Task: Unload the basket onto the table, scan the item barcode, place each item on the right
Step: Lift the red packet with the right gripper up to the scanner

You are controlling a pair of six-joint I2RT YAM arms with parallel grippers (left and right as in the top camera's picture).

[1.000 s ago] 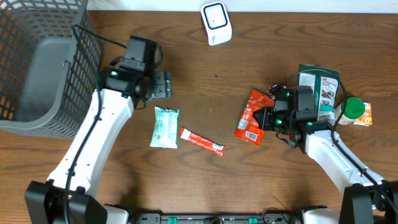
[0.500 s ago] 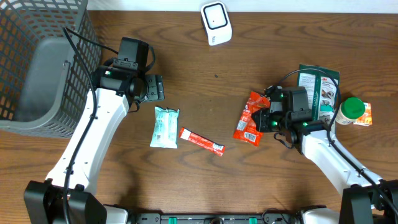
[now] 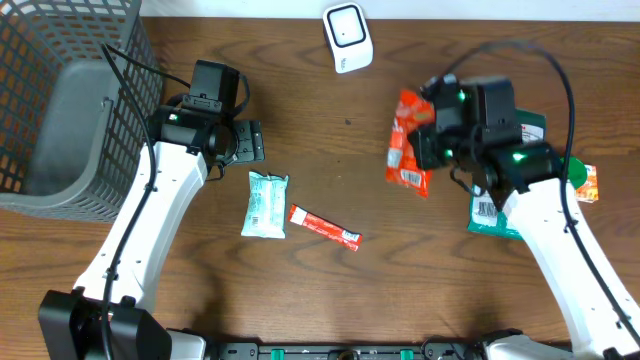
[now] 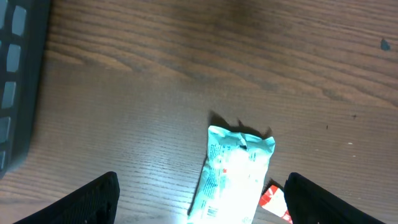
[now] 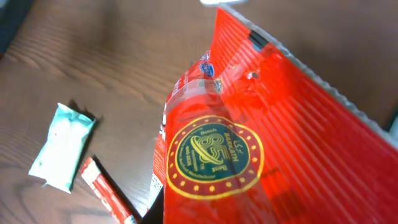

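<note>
Big grey basket point(image 3: 60, 110) far left. The right gripper point(image 3: 425, 150) is clamped on the red packet point(image 3: 408, 150), held off the table near the white scanner point(image 3: 347, 37); I can read its gold seal. The left gripper point(image 3: 250, 142) hangs spread wide beside the teal sachet point(image 3: 266, 204).

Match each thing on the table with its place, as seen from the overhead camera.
Things:
1. red snack packet
2. pale green packet
3. white barcode scanner
4. grey wire basket

Places:
A. at the table's far left
B. lying flat beside the slim red sachet
C. held in the right jaws
D. at the top edge, near the middle

Pairs: 1-C, 2-B, 3-D, 4-A
</note>
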